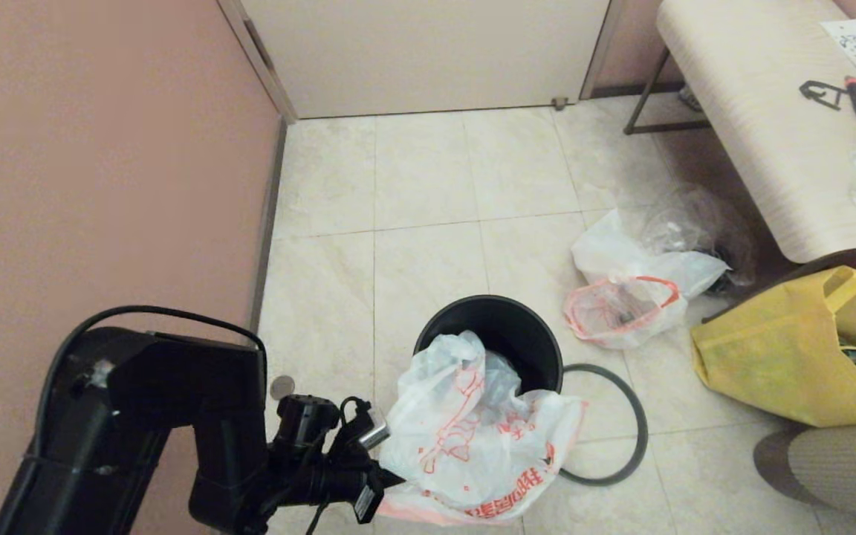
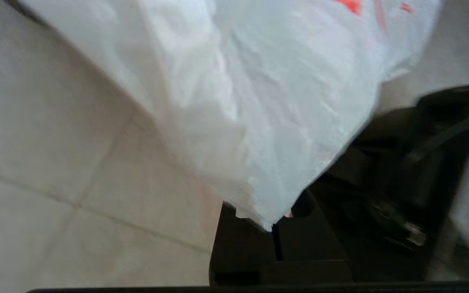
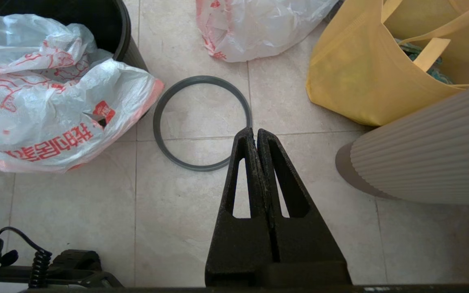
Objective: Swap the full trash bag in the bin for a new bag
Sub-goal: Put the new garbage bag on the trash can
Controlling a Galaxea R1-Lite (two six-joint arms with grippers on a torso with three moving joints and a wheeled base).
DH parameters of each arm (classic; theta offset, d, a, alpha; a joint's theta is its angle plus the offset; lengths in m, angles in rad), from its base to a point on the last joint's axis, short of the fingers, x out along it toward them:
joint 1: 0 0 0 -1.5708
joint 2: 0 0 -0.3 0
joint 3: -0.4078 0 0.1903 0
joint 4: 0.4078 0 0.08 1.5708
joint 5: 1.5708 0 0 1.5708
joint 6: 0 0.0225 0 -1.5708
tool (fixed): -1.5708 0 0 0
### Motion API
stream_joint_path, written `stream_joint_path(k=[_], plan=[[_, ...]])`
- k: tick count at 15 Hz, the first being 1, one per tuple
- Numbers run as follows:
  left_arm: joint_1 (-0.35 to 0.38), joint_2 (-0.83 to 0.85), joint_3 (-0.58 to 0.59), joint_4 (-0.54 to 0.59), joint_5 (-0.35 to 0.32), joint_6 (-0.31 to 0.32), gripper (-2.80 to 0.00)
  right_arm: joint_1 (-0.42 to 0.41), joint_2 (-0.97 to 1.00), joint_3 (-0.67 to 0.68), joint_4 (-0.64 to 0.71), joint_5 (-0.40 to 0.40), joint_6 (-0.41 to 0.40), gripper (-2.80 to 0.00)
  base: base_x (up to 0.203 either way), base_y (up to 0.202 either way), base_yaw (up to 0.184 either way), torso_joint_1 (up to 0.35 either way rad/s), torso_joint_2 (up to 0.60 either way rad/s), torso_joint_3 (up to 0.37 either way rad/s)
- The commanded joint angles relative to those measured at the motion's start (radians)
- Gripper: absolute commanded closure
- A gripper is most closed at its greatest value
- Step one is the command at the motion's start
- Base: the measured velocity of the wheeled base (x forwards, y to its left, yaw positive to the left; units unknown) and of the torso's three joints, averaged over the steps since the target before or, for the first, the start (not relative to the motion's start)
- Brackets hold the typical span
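Observation:
The black bin (image 1: 502,334) stands on the tiled floor with its mouth partly uncovered. The new bag (image 1: 472,431), white with a red cartoon and lettering, lies crumpled over the bin's near rim and spills down its front. My left gripper (image 2: 273,227) is low at the bag's near left edge, shut on a fold of that bag (image 2: 259,101). The bin's grey ring (image 1: 606,423) lies flat on the floor to its right. Further right lies the full trash bag (image 1: 621,297). My right gripper (image 3: 255,132) hangs shut and empty above the floor beside the ring (image 3: 202,122).
A yellow tote (image 1: 792,349) sits right of the full bag, with a clear bag (image 1: 695,223) behind it under a white bench (image 1: 770,111). A ribbed beige object (image 1: 844,468) stands at the near right. The pink wall (image 1: 101,148) runs close on the left.

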Motion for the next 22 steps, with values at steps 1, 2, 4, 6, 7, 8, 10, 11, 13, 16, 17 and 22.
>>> stream_joint_path(k=[1, 2, 4, 6, 7, 8, 10, 11, 13, 16, 17, 22], plan=[[-0.003, -0.113, 0.038, 0.055, 0.003, -0.004, 0.0, 0.0, 0.001, 0.0, 0.0, 0.0, -0.001, 0.0, 0.0, 0.0, 0.0, 0.0, 0.0, 0.0], [-0.013, -0.168, 0.056, 0.091, 0.008, -0.027, 0.0, 0.0, 0.001, 0.0, 0.0, 0.0, -0.001, 0.0, 0.0, 0.0, 0.0, 0.0, 0.0, 0.0], [-0.062, -0.269, 0.077, 0.126, 0.065, -0.12, 0.0, 0.0, 0.001, 0.0, 0.0, 0.0, -0.001, 0.0, 0.0, 0.0, 0.0, 0.0, 0.0, 0.0], [-0.134, -0.341, 0.066, 0.146, 0.173, -0.219, 0.0, 0.0, 0.001, 0.0, 0.0, 0.0, -0.001, 0.0, 0.0, 0.0, 0.0, 0.0, 0.0, 0.0], [-0.167, -0.371, 0.048, 0.172, 0.203, -0.255, 0.0, 0.0, 0.001, 0.0, 0.0, 0.0, -0.001, 0.0, 0.0, 0.0, 0.0, 0.0, 0.0, 0.0], [-0.194, -0.401, 0.022, 0.207, 0.222, -0.296, 0.0, 0.0, 0.001, 0.0, 0.0, 0.0, -0.001, 0.0, 0.0, 0.0, 0.0, 0.0, 0.0, 0.0], [-0.237, -0.442, -0.046, 0.274, 0.237, -0.367, 0.0, 0.0, 0.001, 0.0, 0.0, 0.0, -0.007, 0.0, 0.0, 0.0, 0.0, 0.0, 0.0, 0.0], [-0.258, -0.458, -0.079, 0.315, 0.243, -0.398, 0.0, 0.0, 0.001, 0.0, 0.0, 0.0, -0.007, 0.0, 0.0, 0.0, 0.0, 0.0, 0.0, 0.0], [-0.279, -0.468, -0.124, 0.374, 0.251, -0.419, 0.0, 0.0, 0.001, 0.0, 0.0, 0.0, -0.001, 0.0, 0.0, 0.0, 0.0, 0.0, 0.0, 0.0], [-0.283, -0.453, -0.211, 0.387, 0.268, -0.501, 0.0, 0.0, 0.001, 0.0, 0.0, 0.0, -0.002, 0.0, 0.0, 0.0, 0.0, 0.0, 0.0, 0.0], [-0.287, -0.444, -0.257, 0.403, 0.282, -0.536, 0.0, 0.004, 0.001, 0.0, 0.002, 0.0, -0.002, 0.0, 0.0, 0.0, 0.0, 0.0, 0.0, 0.0], [-0.296, -0.406, -0.539, 0.554, 0.347, -0.736, 0.0, 0.001, 0.008, -0.015, 0.018, -0.002, -0.03, 0.0, 0.0, 0.0, 0.0, 0.0, 0.0, 0.0]])
